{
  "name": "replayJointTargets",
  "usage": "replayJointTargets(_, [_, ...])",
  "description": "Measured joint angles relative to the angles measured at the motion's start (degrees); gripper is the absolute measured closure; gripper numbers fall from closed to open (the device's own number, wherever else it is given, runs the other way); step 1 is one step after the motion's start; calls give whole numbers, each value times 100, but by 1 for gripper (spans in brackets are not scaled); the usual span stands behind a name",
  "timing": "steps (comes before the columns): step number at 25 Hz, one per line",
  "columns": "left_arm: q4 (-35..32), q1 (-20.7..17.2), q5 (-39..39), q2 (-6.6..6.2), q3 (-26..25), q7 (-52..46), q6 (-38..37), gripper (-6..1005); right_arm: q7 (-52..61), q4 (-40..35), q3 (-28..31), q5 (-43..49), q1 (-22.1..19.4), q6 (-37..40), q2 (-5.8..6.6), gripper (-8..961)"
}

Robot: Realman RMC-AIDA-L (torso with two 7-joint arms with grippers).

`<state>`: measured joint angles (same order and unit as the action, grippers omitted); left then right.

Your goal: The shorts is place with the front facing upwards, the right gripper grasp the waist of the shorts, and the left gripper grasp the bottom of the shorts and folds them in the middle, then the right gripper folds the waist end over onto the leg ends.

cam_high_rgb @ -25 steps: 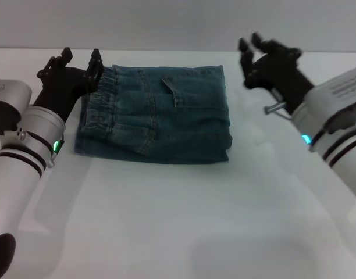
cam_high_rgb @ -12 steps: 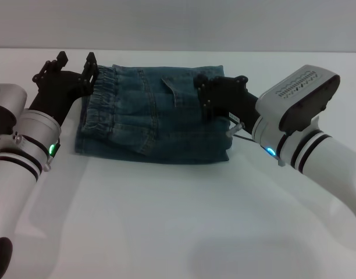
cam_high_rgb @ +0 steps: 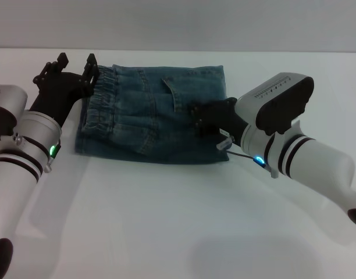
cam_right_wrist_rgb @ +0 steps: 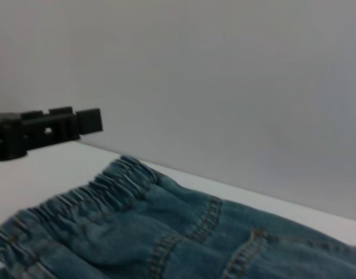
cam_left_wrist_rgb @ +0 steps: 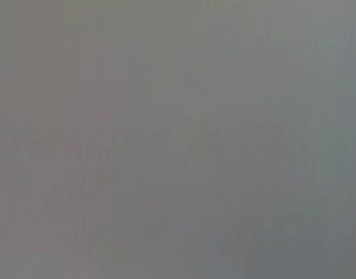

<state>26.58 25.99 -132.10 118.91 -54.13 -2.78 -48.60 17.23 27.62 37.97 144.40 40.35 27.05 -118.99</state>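
Head cam high; R wrist low, both on shorts (cam_high_rgb: 155, 119).

No readable text, labels, brands or numbers anywhere: not on the shorts (cam_high_rgb: 155, 119), the arms, or the bench (cam_high_rgb: 166, 221).

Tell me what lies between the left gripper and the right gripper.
In the head view, the folded shorts fill that stretch: the left gripper is beside the waist of the shorts, and the right gripper is over the opposite end.

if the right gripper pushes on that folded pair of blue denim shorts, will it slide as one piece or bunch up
The folded blue denim shorts would probably bunch: the stacked layers look soft and loose. Their gathered elastic waistband likely crumples first. On the smooth white table, the whole stack may also slide a little.
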Motion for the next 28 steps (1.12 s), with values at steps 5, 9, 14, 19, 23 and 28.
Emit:
replayJointTargets(5, [0, 0, 0, 0, 17, -2, 7, 394, 241, -212, 95, -26, 10, -97, -1, 955])
replayJointTargets(9, [-3, -5, 0, -1, 17, -4, 9, 394, 413, -416, 411, -41, -49, -131, 9, 955])
replayJointTargets(14, [-24, 32, 0, -6, 17, -4, 12, 394, 425, -605, 804, -44, -149, -216, 16, 954])
replayJointTargets(19, [-25, 71, -16, -8, 17, -4, 18, 394, 426, -732, 1061, -45, -256, -248, 17, 954])
replayJointTargets(23, [-39, 109, -26, -9, 17, -4, 25, 394, 402, -840, 1216, -44, -295, -352, 17, 954])
replayJointTargets(28, [-21, 134, -41, -9, 41, -4, 73, 395, 195, -594, 1250, -6, -548, -156, 33, 954])
